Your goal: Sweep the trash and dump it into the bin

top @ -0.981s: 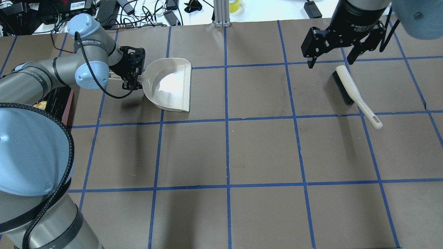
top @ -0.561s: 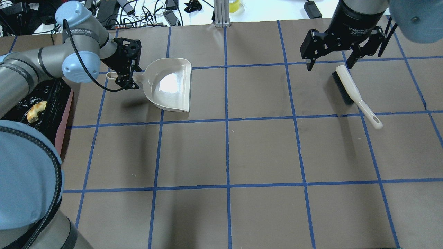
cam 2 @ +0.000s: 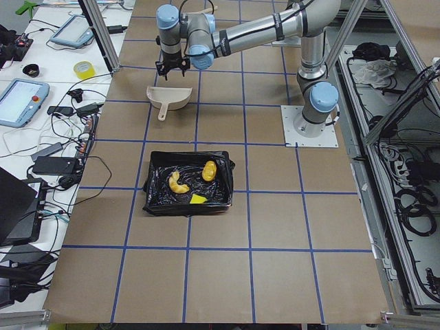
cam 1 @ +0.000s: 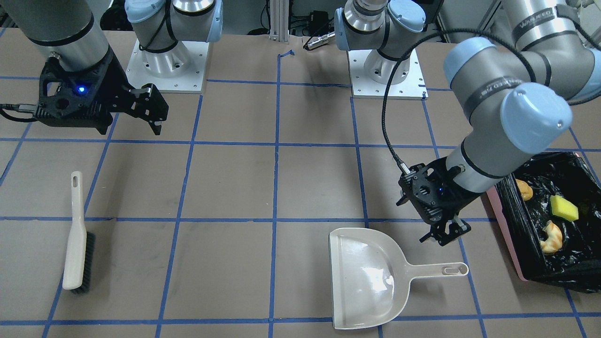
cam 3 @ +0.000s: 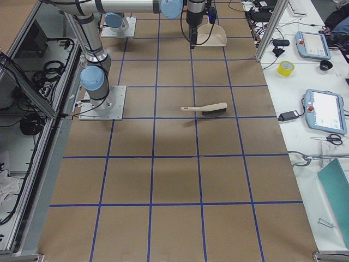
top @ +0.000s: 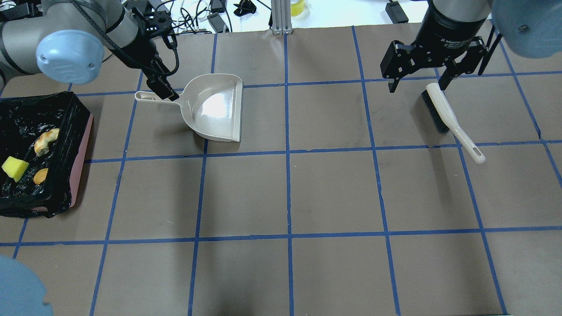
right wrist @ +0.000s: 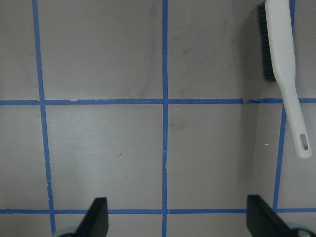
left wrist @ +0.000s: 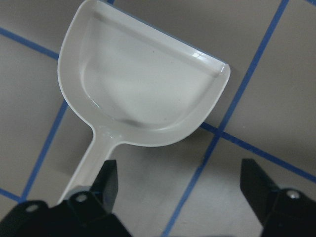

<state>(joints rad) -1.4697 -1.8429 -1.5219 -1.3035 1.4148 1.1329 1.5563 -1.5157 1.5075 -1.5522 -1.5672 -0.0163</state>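
The bin (top: pixel 82 149), a pink tray lined with black plastic, sits at the table's left edge. It holds all three trash pieces: the cream crescent (top: pixel 46 140), the yellow-green wedge (top: pixel 14 168) and the golden lump (top: pixel 40 176). They also show in the front view, the wedge (cam 1: pixel 563 209) among them. The cream dustpan (top: pixel 217 107) lies flat and empty. My left gripper (top: pixel 162 85) is open and empty above the dustpan's handle (left wrist: pixel 86 168). My right gripper (top: pixel 416 83) is open and empty above the brush (top: pixel 443 114).
The brush lies on the table at the far right, bristles to the left, and shows in the right wrist view (right wrist: pixel 281 49). Cables and adapters (top: pixel 184 15) lie beyond the far table edge. Blue tape lines grid the brown table.
My left gripper has lifted off the dustpan handle and drawn back toward the far left, and the arm no longer hides the bin. The dustpan, brush and right gripper have stayed put.
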